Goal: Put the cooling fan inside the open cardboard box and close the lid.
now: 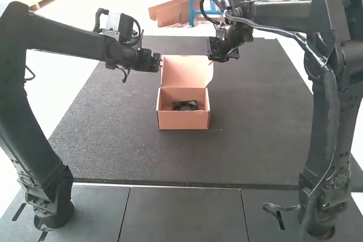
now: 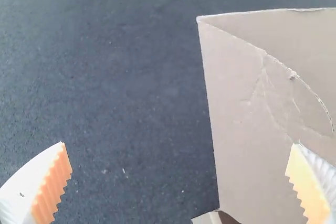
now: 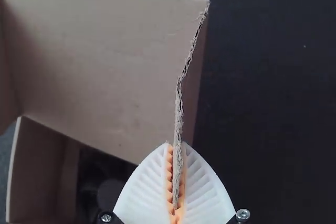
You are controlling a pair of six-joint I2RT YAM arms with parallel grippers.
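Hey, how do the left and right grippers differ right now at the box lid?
The left gripper is open, fingers wide apart; the right gripper is shut on the lid's edge. The left gripper sits at the lid's left side, the right gripper at its right side. Both have white ribbed fingers with orange pads.

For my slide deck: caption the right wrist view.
White ribbed right hand clamps the raised lid flap of the brown cardboard box, black cooling fan inside.
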